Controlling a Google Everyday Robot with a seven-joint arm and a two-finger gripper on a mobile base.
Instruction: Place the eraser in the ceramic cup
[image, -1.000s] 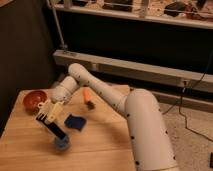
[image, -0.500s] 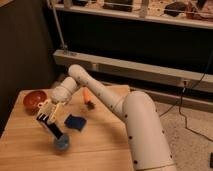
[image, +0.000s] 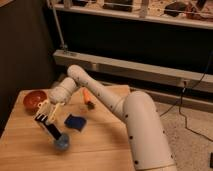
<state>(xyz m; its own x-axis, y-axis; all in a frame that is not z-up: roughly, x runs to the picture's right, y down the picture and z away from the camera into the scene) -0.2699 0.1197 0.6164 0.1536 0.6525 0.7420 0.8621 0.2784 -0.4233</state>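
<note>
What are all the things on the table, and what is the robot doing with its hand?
eraser: one, black with white stripes, tilted, its lower end in the air, its upper end at the gripper.
ceramic cup: one, blue-grey, near the front left of the table.
blue pad: one, bright blue, flat on the table right of the eraser.
bowl: one, orange-red, at the table's back left.
orange object: one, orange with a dark end, towards the back of the table; too small to name.
table: one, light wood.
arm: one, white, reaching left over the table.
gripper: one, above the cup, holding the eraser's upper end.
</note>
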